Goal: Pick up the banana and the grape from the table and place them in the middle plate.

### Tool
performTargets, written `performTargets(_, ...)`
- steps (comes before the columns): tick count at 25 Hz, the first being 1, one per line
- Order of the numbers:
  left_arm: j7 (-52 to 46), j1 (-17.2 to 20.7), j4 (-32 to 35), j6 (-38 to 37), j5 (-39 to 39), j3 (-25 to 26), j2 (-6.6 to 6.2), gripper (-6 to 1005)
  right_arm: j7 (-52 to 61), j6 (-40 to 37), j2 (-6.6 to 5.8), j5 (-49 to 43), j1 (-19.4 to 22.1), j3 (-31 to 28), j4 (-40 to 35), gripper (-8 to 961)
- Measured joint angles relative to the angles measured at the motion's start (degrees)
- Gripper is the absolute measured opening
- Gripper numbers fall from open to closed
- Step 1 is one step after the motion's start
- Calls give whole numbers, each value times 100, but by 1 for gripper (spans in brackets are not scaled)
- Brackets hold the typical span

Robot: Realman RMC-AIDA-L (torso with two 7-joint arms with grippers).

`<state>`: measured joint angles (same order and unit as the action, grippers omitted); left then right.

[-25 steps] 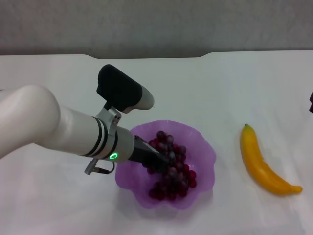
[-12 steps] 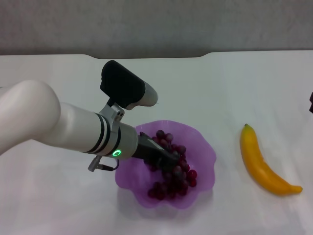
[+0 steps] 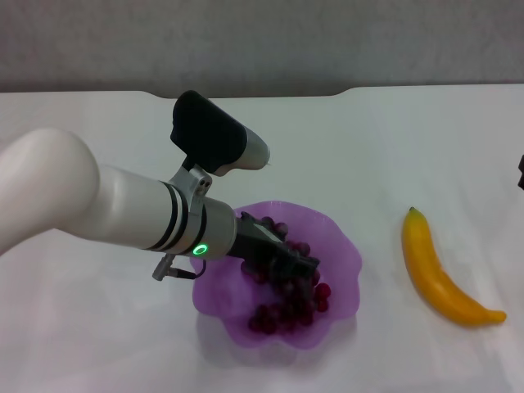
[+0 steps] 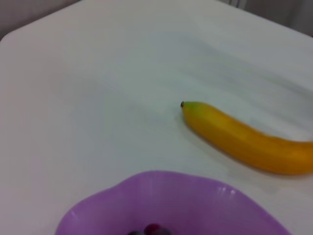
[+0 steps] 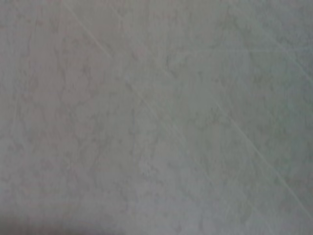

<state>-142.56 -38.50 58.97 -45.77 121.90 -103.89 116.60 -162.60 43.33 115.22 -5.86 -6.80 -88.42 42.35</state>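
The grape bunch lies inside the middle plate, a lilac bowl with a wavy rim. My left gripper is open just above the bunch, over the plate's middle. The banana lies on the table to the right of the plate, dark tip pointing away from me. The left wrist view shows the plate's rim, a few grapes and the banana beyond. Only a dark bit of my right gripper shows at the right edge.
The white table has a notched far edge. The right wrist view shows only a grey wall-like surface.
My left arm has moved a little right and up over the plate. The grapes stay in the plate. The banana has not moved.
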Motion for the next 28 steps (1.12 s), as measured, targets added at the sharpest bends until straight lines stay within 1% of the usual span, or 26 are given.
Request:
performTargets(4,0,97,185,-33,0,-16,-7,669,0,0,0,-54,3,0,-7,879)
performTargets(6,0,135,263,-48,0,-21,-11,882,0,0,0,-56,6,0,-8,879)
performTargets(11,-1,266,570,-163,1,-21,-19,882,0,0,0,-56,14,0,-8,880)
performTargets(12,-2,385,842,-215,20,4,-25,883,0,0,0,-58,16,0,-8,880)
performTargets(13,-2,385,842,-215,20,4,-25,883,0,0,0,-60,19,1,-8,880)
performTargets(15,-1,525,1159,-232,54,63,-31,883,0,0,0,-62,26,0,-8,880)
performTargets(17,25,657,1435,-249,81,201,-37,883,0,0,0,-63,30,0,-8,880)
performTargets(19,131,803,1746,-273,85,466,-40,883,0,0,0,-65,29,0,-8,880)
performTargets(22,349,966,2026,-248,40,785,-33,883,0,0,0,-71,21,0,-8,880)
performTargets(26,698,1167,2223,5,-74,1147,-14,883,0,0,0,-72,23,2,7,879)
performTargets(28,1006,1288,2252,215,-309,1264,-24,882,0,0,0,-73,31,17,16,879)
